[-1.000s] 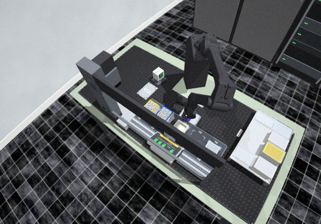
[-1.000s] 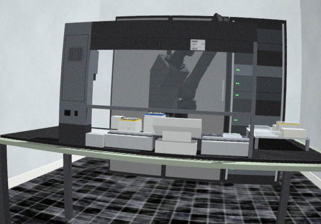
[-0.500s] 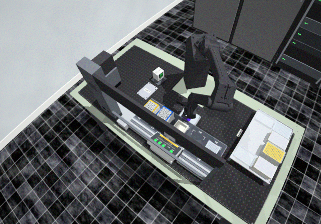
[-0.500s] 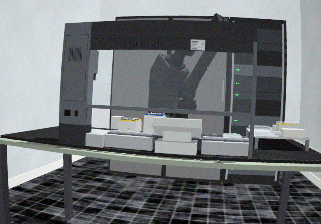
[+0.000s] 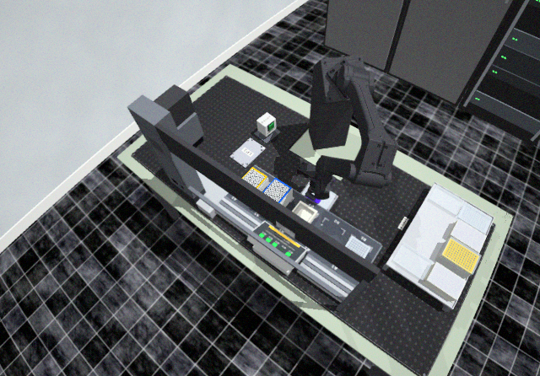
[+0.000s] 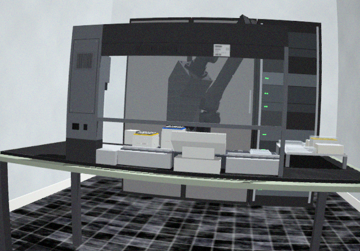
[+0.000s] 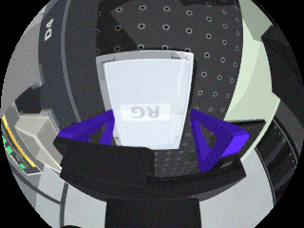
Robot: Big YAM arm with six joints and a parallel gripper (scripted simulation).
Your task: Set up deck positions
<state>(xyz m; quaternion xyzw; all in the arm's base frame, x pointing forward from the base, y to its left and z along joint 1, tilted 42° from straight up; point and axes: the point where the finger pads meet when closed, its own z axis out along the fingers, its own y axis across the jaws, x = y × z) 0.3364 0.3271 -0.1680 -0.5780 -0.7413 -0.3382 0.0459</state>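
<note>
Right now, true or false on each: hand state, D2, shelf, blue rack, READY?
1. The hand hangs open over the RG nest. True.
2. A tip rack stands between the reservoir and the sample plate. False: only bare brackets show there.
3. A yellow-topped rack stands on the shelf. True.
4. The blue-rimmed rack has its cover on. False: its dotted top is exposed.
5. The hand is pressing the READY button. False: the button stands apart from the hand, untouched.
</note>
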